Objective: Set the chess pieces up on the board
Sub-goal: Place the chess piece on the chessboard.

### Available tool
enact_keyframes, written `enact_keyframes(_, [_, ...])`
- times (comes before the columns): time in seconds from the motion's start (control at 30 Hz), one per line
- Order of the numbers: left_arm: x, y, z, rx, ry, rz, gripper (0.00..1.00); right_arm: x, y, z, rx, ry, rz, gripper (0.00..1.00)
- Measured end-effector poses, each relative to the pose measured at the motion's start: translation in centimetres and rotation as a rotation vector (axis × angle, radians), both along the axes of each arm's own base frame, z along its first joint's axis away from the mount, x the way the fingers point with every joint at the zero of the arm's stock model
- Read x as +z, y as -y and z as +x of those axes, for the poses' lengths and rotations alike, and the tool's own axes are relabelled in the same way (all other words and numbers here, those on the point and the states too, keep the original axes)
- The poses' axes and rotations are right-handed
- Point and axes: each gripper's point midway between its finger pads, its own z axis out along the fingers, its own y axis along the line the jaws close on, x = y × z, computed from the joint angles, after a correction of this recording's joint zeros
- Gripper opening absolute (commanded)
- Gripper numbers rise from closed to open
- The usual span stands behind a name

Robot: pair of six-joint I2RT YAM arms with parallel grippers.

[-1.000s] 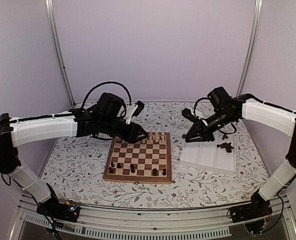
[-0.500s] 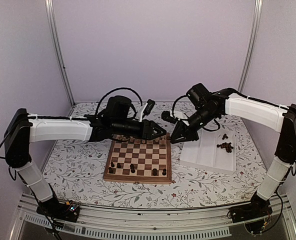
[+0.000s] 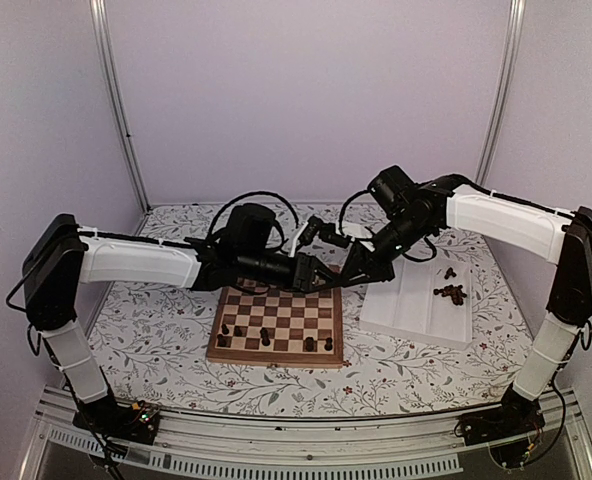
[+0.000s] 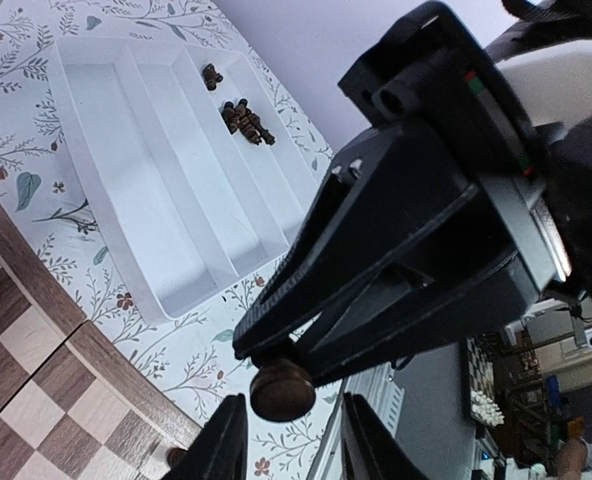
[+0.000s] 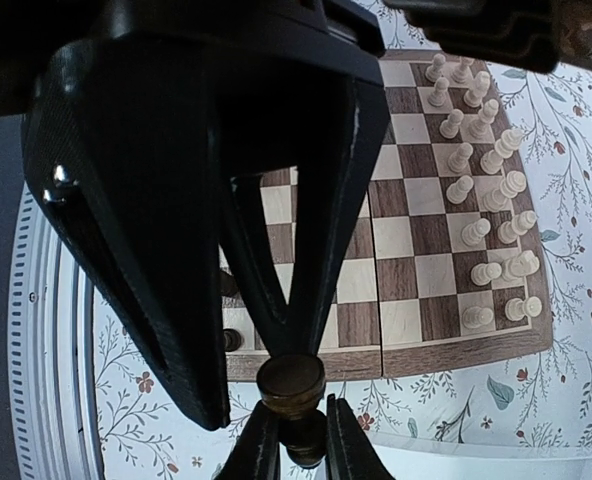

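Step in hand: passing one dark chess piece (image 4: 281, 390) from arm to arm, above the far right corner of the board (image 3: 286, 311). Gripping it with the right jaws closed on its body, the round base showing just past the tips. Flanking it with the left jaws, standing apart on either side; no firm contact showing yet.

Next move, by judgement: closing the left jaws squarely on the piece before releasing the right jaws, then lowering it to a vacant square on the near rows and setting it upright. Calling for a centred hold, since a small turned body is likely to tip under an off-axis pinch.

Looking dark brown, nearly black and glossy, with a disc-shaped foot. Standing on the near rows of the board, spaced apart: a few dark pieces (image 3: 265, 337). Lying in the right-hand channels of the white tray (image 3: 406, 318), to the right of the board on the patterned surface (image 3: 156, 320): a heap of further dark pieces (image 3: 450, 293). Lining the far two rows: pale pieces (image 5: 486, 190). Judging the task more than half done.
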Motion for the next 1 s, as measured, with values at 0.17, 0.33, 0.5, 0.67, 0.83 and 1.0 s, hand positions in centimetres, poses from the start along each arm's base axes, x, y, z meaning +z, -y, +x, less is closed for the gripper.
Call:
enact_keyframes(0.17, [0.2, 0.2, -0.2, -0.010, -0.011, -0.011, 0.35, 0.0, -0.1, -0.1, 0.002, 0.001, -0.003, 0.15])
enact_keyframes(0.33, [0.4, 0.5, -0.3, -0.019, -0.038, -0.036, 0.33, 0.0, -0.2, -0.4, 0.015, 0.006, -0.002, 0.15])
enact_keyframes(0.5, [0.4, 0.8, -0.5, -0.032, -0.070, -0.062, 0.24, 0.0, 0.1, -0.6, 0.019, 0.016, -0.010, 0.15])
enact_keyframes(0.67, [-0.1, 1.2, -0.6, -0.045, -0.104, -0.076, 0.22, -0.3, 0.5, -0.9, 0.024, 0.019, -0.027, 0.15])
enact_keyframes(0.83, [-0.2, 1.3, -0.9, -0.060, -0.122, -0.089, 0.28, -0.3, 0.7, -1.4, 0.043, 0.034, -0.030, 0.15])
enact_keyframes(1.0, [0.1, 1.4, -1.0, -0.064, -0.131, -0.107, 0.27, 0.1, 0.7, -1.8, 0.056, 0.052, -0.028, 0.15])
